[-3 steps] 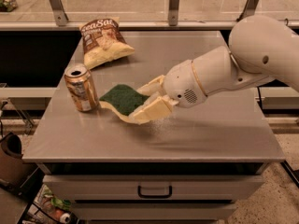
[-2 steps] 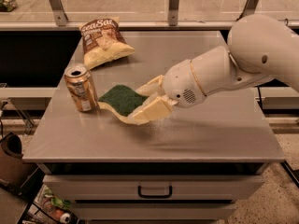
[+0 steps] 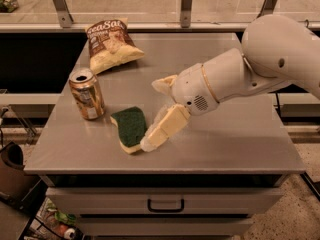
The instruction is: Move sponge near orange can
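- Gray metal table [image 3: 240, 134] fills most of your view, with a drawer front and its dark handle [image 3: 165, 205] below the near edge, and a rail with slanted posts behind the far edge.
- Your gripper [image 3: 152, 115] sits low over the middle of the table, at the end of the white arm [image 3: 270, 59] that reaches in from the right.
- Its two pale fingers are spread wide. The far one [image 3: 162, 85] points left above the tabletop. The near one [image 3: 165, 128] slants down toward the front-left, and its tip is above the table.
- You will find the sponge [image 3: 131, 127] lying flat on the table with its dark green side up and the pale foam showing along its near edge. Its right end looks close to the near finger, but they do not touch. The far finger is clear of it.
- Your orange can [image 3: 87, 94] stands upright just left of the sponge, with a narrow strip of bare table between them. Its silver top faces up.
- Farther back on the left, well apart from the can, a brown-and-white chip bag [image 3: 111, 44] lies flat near the far edge of the table.
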Motion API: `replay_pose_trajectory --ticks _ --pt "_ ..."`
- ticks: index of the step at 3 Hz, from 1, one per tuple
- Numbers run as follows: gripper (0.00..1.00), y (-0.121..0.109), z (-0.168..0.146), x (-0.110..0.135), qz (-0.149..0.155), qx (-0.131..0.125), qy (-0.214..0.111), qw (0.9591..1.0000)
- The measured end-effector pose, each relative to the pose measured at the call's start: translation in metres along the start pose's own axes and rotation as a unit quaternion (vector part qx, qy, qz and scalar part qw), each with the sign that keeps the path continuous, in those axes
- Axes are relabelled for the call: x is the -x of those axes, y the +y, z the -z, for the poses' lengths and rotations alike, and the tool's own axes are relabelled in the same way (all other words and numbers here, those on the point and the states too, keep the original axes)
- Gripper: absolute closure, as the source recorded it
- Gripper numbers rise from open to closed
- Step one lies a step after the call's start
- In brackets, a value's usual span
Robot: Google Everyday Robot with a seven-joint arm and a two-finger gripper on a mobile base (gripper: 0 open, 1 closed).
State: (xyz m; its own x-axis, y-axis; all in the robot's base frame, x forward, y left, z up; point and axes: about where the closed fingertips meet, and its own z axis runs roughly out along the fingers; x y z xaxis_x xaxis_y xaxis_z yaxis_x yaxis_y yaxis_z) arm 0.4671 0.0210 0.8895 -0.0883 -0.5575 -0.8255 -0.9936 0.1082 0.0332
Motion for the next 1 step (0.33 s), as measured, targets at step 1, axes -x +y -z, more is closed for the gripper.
replay_pose_trajectory --ticks 1 --pt "0.00 0.0001 0.0000 0.0001 0.000 0.000 0.000 1.0000"
